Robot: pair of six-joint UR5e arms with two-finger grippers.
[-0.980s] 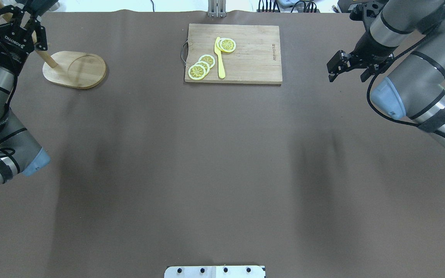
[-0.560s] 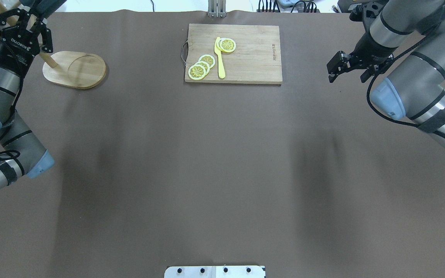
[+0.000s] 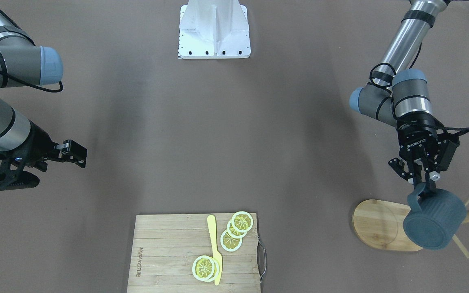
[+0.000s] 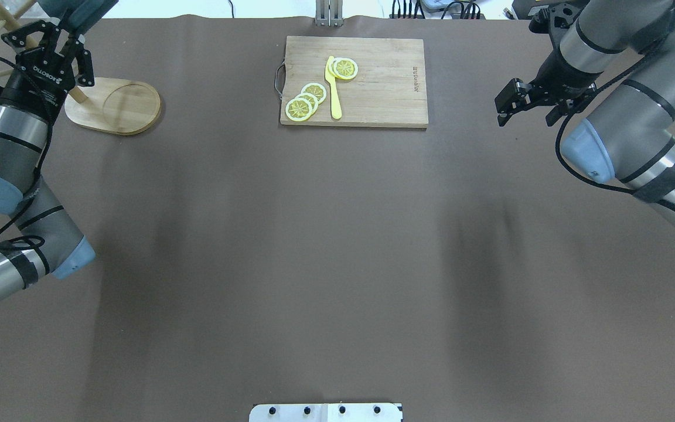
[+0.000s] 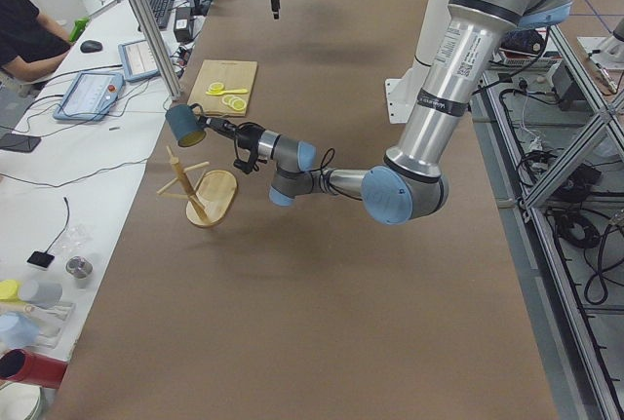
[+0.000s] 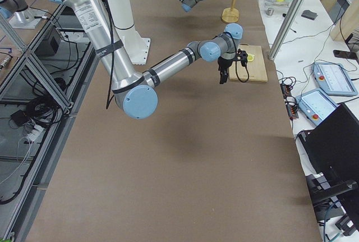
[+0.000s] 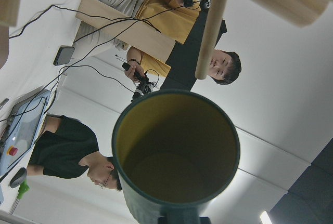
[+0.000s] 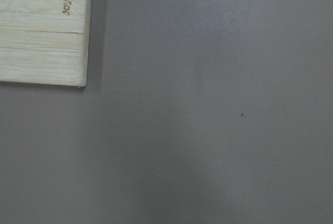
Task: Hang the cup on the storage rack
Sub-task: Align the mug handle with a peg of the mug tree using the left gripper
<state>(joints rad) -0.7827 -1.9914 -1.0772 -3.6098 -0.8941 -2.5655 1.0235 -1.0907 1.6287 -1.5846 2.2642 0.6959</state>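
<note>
My left gripper (image 3: 421, 183) is shut on the loop handle of the dark slate-blue ribbed cup (image 3: 436, 221). It holds the cup tilted in the air over the post end of the storage rack (image 3: 381, 224), a bamboo mug tree with an oval base. In the left wrist view the cup's yellowish inside (image 7: 177, 151) faces the camera, and a peg (image 7: 210, 26) ends just above its rim. From the exterior left view the cup (image 5: 182, 124) hangs above the rack's top (image 5: 185, 181). My right gripper (image 4: 526, 111) is open and holds nothing, hovering right of the cutting board.
A wooden cutting board (image 4: 384, 88) at the table's far middle carries lemon slices (image 4: 305, 101) and a yellow knife (image 4: 333, 88). A white mount plate (image 4: 326, 412) is at the near edge. People sit beyond the table's far side (image 7: 171, 21).
My left gripper has moved slightly rightward with the cup, away from the rack's post. The right arm has barely moved.
</note>
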